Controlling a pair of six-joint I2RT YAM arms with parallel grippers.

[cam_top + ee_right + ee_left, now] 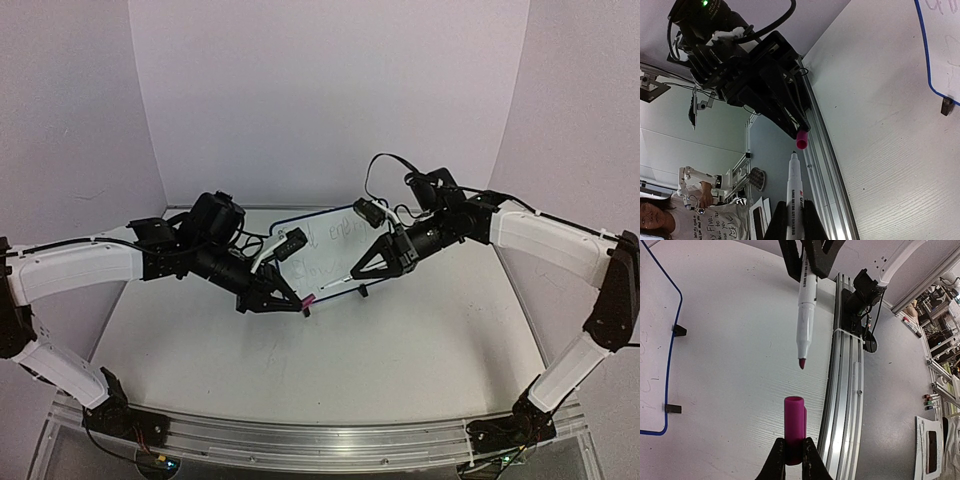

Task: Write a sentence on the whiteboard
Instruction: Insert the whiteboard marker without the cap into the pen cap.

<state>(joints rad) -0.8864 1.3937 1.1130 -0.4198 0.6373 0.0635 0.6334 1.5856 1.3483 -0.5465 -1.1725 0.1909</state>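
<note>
The whiteboard (325, 238), blue-framed, lies flat at the back of the table between the two arms. The sentence (343, 233) shows on it as faint dark handwriting in two lines. My left gripper (298, 298) is shut on a magenta marker cap (794, 424), whose open end points at the marker's tip. My right gripper (358, 272) is shut on the white barrel of an uncapped marker (794, 192). The marker tip (802, 362) hangs a short gap from the cap (802, 140), both above the table in front of the board's near edge (673, 335).
An aluminium rail (320, 445) runs along the table's near edge. The board's black feet (673, 408) stick out from its frame. Grey enclosure walls stand at the left, back and right. A person (655, 215) stands in front of the table.
</note>
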